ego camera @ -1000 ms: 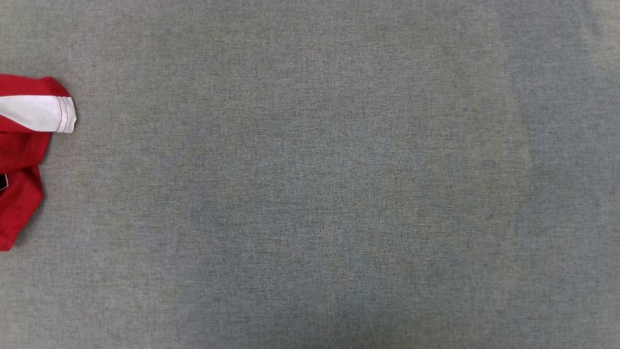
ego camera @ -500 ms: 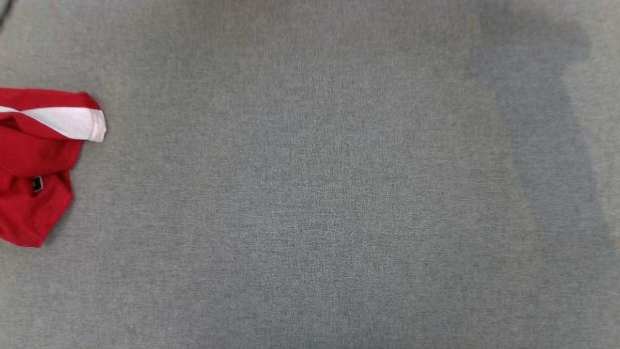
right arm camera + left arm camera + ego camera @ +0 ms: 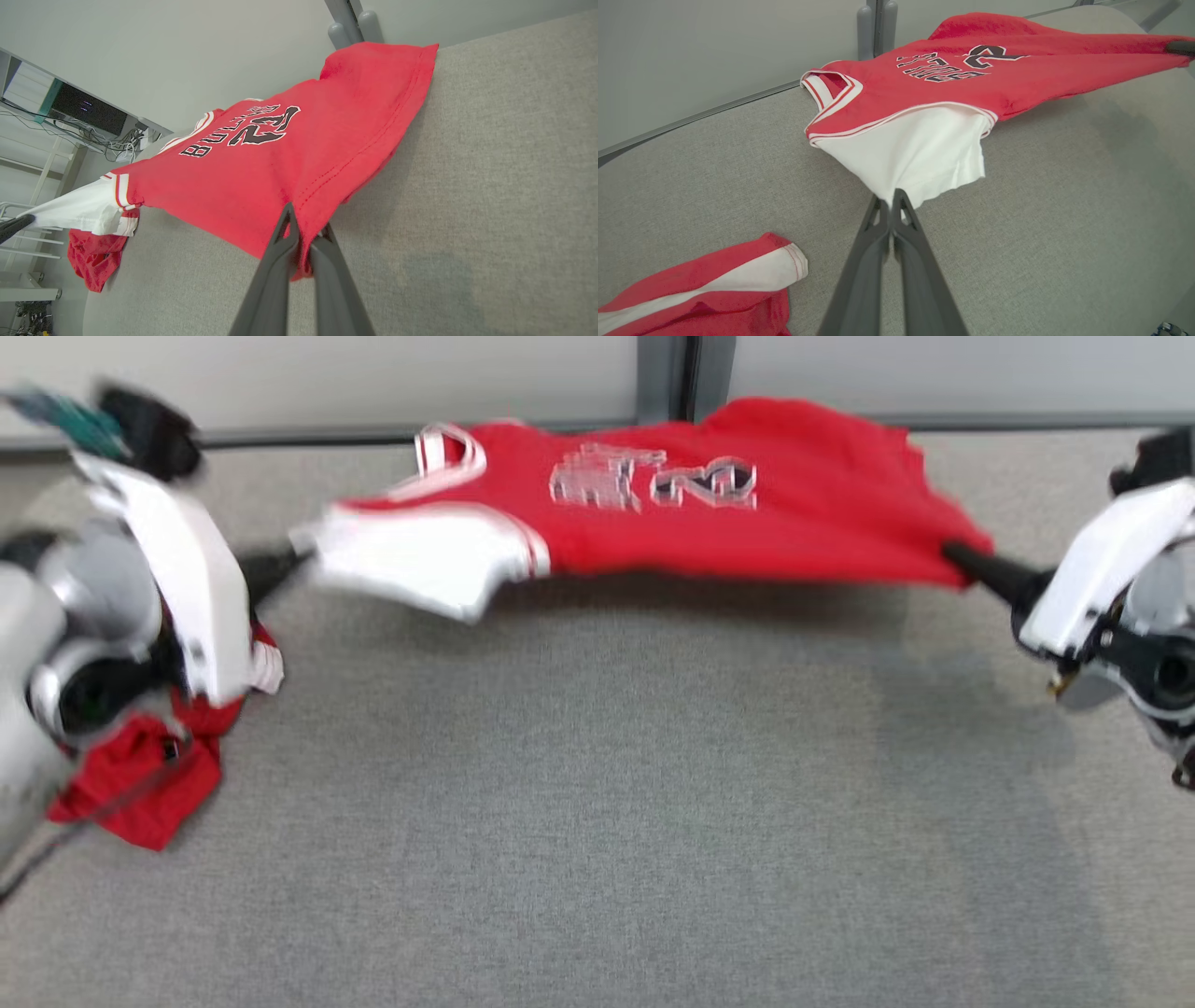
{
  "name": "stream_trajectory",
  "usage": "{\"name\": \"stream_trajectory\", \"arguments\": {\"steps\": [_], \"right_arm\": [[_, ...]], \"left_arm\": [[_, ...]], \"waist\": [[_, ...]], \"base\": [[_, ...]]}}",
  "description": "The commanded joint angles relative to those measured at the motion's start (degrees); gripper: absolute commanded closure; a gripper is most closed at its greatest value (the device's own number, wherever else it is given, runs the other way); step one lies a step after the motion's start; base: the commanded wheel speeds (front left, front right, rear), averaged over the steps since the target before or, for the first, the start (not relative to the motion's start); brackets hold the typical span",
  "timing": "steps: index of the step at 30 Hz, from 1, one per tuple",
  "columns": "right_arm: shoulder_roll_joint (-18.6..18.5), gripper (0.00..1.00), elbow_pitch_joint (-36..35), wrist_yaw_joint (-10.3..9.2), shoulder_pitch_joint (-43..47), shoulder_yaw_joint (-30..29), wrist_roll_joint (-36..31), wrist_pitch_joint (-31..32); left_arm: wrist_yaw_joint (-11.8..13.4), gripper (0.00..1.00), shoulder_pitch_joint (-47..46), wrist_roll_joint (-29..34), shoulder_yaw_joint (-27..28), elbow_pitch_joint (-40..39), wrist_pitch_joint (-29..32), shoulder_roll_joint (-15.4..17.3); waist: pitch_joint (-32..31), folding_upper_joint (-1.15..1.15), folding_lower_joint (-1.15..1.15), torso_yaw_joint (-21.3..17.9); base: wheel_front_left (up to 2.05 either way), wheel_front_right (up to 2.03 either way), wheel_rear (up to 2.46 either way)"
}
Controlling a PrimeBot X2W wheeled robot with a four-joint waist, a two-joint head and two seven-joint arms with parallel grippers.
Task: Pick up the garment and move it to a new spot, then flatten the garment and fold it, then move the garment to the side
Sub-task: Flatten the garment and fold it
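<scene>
A red jersey-style garment with white sleeves and dark lettering hangs stretched above the grey table, near its back edge. My left gripper is shut on the white sleeve, as the left wrist view confirms with the gripper pinching that sleeve of the garment. My right gripper is shut on the red hem corner. In the right wrist view the gripper clamps the hem of the garment. The cloth sags slightly between the two grips.
A second red and white piece of clothing lies crumpled on the table under my left arm. A pale wall with a grey post runs behind the table's back edge. A shelf with cables stands beyond the far end.
The head camera has swung upward: earlier it showed bare table with the crumpled red piece at the left, now both arms and the stretched garment are in view.
</scene>
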Motion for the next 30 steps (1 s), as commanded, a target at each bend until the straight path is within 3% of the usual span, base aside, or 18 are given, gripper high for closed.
{"name": "stream_trajectory", "arguments": {"steps": [1,7,11,17,25,30], "right_arm": [[-0.9,1.00,-0.2,0.09,2.3,0.8,0.8,1.2],[-4.3,1.00,-2.9,0.09,8.4,3.9,1.6,5.9],[-8.1,1.00,-6.9,0.10,12.3,5.0,3.2,9.3],[-16.6,1.00,-15.6,0.09,19.6,7.1,3.6,12.7],[-25.6,1.00,-26.0,0.09,28.0,7.2,4.7,11.3],[-27.5,1.00,-28.5,0.09,28.0,6.3,4.0,11.0]], "left_arm": [[0.0,1.00,3.1,-1.5,-1.5,-3.1,1.9,1.8],[1.4,1.00,11.6,-5.8,-6.1,-18.8,9.9,10.1],[4.9,1.00,15.7,-8.2,-7.8,-29.9,12.6,15.2],[9.8,1.00,20.8,-11.1,-9.5,-43.0,14.2,20.5],[13.9,1.00,25.1,-11.7,-10.9,-51.7,16.0,24.8],[14.5,1.00,22.7,-12.6,-9.4,-51.8,16.8,25.0]], "waist": [[-5.3,0.00,0.00,-0.6],[-10.0,0.00,0.00,-1.0],[-11.3,0.00,0.00,-0.7],[-12.2,0.00,0.00,-0.1],[-11.5,0.00,0.00,-0.1],[-10.1,0.00,0.00,-0.7]], "base": [[0.00,0.00,0.00],[0.00,0.00,0.00],[0.00,0.00,0.00],[0.00,0.00,0.00],[0.00,0.00,0.00],[0.00,0.00,0.00]]}}
